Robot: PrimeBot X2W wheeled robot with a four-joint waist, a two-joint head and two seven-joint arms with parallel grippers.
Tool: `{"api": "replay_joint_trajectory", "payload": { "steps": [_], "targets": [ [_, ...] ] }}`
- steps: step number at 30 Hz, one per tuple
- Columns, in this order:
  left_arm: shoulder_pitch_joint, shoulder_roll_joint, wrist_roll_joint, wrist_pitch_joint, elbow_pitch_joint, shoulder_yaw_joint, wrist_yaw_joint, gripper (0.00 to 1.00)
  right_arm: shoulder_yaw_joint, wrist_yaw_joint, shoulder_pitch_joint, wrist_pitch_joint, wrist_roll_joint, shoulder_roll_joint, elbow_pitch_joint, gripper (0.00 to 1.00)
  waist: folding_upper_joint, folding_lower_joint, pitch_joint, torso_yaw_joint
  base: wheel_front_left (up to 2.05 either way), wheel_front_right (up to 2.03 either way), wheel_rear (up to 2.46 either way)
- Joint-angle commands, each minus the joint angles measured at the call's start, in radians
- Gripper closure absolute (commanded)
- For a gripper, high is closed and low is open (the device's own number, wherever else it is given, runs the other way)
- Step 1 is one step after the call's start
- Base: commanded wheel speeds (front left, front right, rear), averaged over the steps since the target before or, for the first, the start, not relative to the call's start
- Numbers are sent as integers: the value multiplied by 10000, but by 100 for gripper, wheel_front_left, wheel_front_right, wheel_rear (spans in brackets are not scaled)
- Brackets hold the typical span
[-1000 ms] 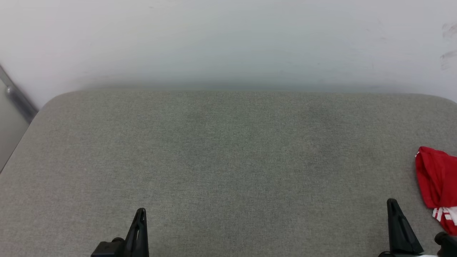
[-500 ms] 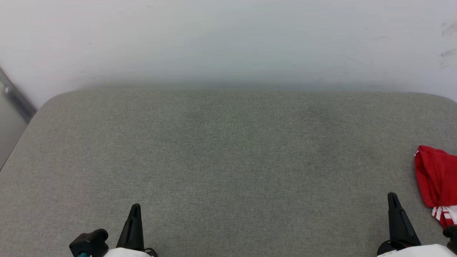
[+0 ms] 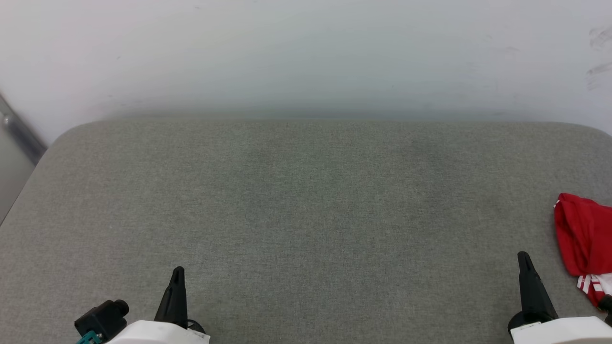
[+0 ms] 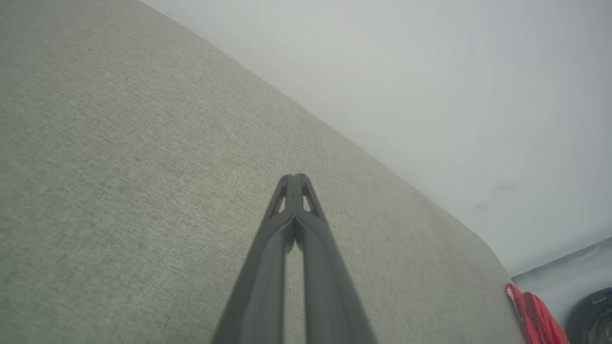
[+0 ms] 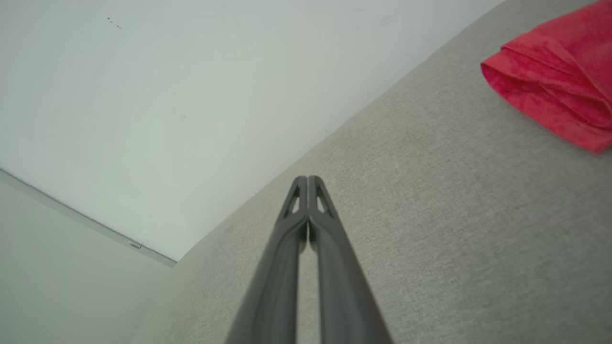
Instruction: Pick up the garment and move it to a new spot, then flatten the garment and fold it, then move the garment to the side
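The garment (image 3: 583,239) is a red bundle with a bit of red-and-white striped trim, lying folded at the right edge of the grey padded table (image 3: 306,200). The right wrist view shows its rolled red edge, the garment (image 5: 554,95), at the upper right; the left wrist view catches a sliver of the garment (image 4: 533,315) at the lower right. My left gripper (image 3: 177,271) is shut and empty near the front left. My right gripper (image 3: 524,257) is shut and empty at the front right, a short way left of the garment and apart from it.
A pale wall (image 3: 306,57) rises behind the table's far edge. A metal strip (image 3: 19,134) runs down the wall at the far left. In the left wrist view a dark round object (image 4: 593,320) sits past the table's corner.
Both grippers have slid a little forward over the table, and more of the pale forearms shows at the bottom edge. The garment lies in the same place.
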Motion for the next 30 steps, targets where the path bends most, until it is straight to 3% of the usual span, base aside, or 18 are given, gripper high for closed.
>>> {"api": "replay_joint_trajectory", "payload": {
  "steps": [1,30],
  "targets": [
    [-277,71,-389,68,-58,70,-79,100,3,-1,-327,60,377,-100,-58,100,0,0,3,-4,0,0,0],
    [-930,39,-4175,908,412,564,-609,100,-41,-2,-993,942,3767,-118,442,100,0,0,66,-83,0,0,0]
  ]
}}
